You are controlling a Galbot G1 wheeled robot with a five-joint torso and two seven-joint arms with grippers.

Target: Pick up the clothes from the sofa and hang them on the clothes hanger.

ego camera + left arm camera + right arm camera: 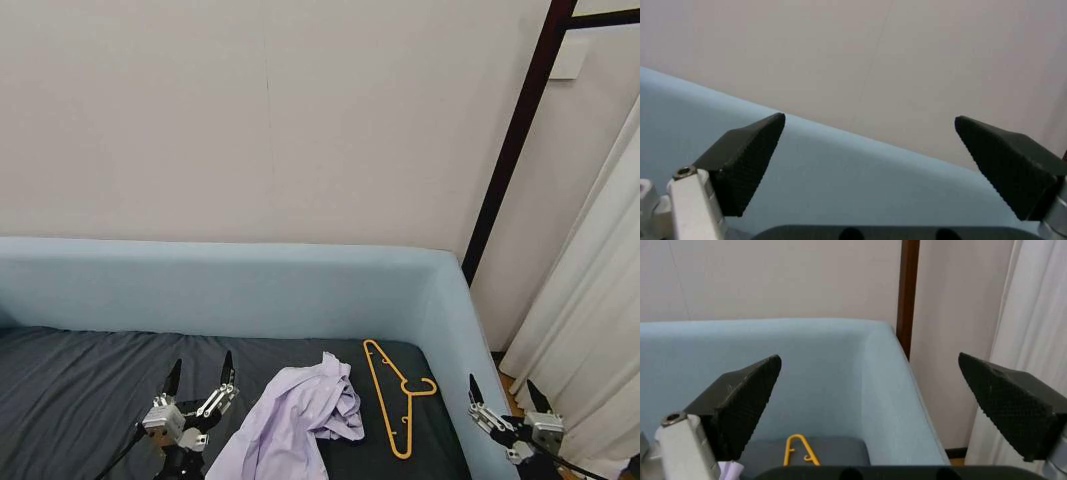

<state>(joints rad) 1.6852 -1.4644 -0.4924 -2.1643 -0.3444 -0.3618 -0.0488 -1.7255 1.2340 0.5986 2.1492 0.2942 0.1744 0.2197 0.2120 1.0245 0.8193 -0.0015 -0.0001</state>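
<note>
Head view: we are hovering the left gripper point(203, 360) and right gripper point(501, 382) low, jaws spread, empty. Between them the lavender shirt point(298, 418) is lying crumpled on the sofa point(250, 285), yellow hanger point(384, 402) just beside; pinching a raised fold seems best.

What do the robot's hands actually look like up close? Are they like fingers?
Each is a two-fingered claw. The left gripper and right gripper have black, wedge-shaped fingers tapering to points, with finely textured pads, mounted on silver metal bases. A thin black cable runs from the left one.
</note>
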